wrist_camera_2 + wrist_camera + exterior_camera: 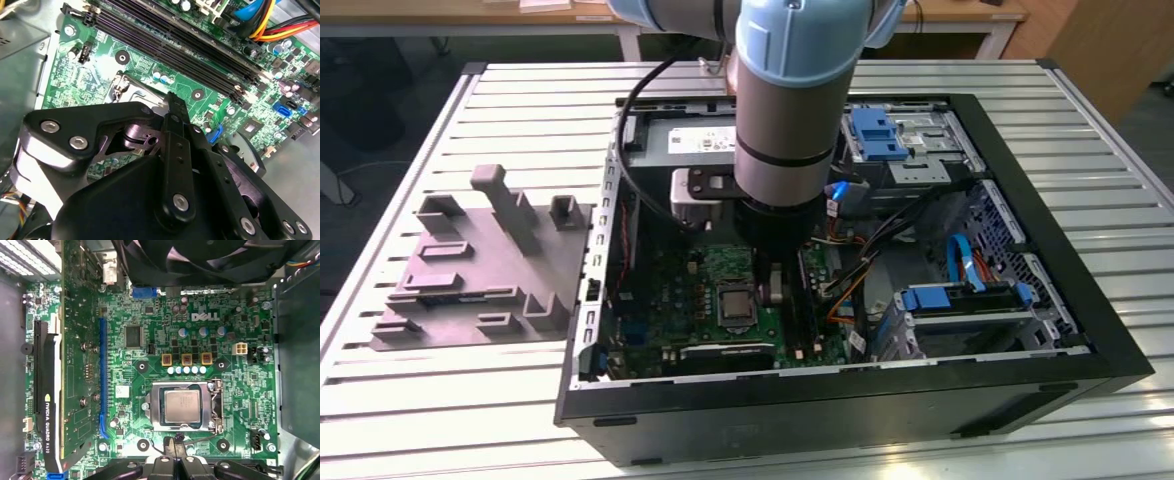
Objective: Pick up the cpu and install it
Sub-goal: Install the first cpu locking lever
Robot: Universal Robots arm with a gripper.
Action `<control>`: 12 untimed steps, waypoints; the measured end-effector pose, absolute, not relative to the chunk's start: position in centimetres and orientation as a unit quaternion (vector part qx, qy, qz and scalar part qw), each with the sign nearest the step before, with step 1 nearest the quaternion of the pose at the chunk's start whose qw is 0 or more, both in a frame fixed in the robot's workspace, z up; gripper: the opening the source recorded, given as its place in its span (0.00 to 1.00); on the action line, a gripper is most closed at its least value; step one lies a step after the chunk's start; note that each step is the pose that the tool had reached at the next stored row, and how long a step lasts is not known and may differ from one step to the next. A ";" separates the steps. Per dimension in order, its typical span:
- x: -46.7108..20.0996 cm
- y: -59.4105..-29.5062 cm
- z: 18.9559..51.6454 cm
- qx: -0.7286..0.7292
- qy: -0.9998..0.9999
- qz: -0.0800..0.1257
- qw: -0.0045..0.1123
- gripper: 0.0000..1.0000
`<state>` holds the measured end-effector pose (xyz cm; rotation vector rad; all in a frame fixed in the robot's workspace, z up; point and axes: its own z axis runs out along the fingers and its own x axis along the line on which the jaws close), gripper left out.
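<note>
— Right, where's the cpu?

— I see the cpu (182, 406) in the first wrist view, lying flat inside the socket (214, 407) on the motherboard (235, 385). The metal frame surrounds it on all sides, and its silvery top faces up.

— And the claw?

— My claw (173, 446) sits just beside the socket's edge, low over the board. In the first wrist view the fingertips (169, 444) look pressed together into a single narrow tip, with nothing between them. The second wrist view agrees: the dark fingers (172, 117) meet in one blade, pointing at the corner of the socket frame (122, 85). I can't tell whether the tip touches the board.

— What's around it?

— From the exterior view, my arm (787, 110) reaches straight down into the open case (1067, 300), which lies on its side on the slatted desk (400, 130). A grey moulded fixture (474, 270) rests on the desk at the exterior view's left, just beside the case. A graphics card (47, 390) stands near the socket, with a blue slot (103, 380) between them, and a black fan (210, 260) sits well apart from the cpu.
</note>
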<state>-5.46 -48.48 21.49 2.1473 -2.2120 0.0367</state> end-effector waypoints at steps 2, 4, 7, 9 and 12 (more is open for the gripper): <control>-5.5 -48.5 21.2 0.698 -0.715 0.012 0.029 0.11; -5.5 -48.6 21.0 0.700 -0.714 0.012 0.030 0.11; -5.5 -48.7 20.7 0.702 -0.711 0.013 0.030 0.11; -5.5 -48.7 20.5 0.704 -0.709 0.014 0.031 0.11; -5.5 -48.8 20.3 0.710 -0.703 0.014 0.031 0.11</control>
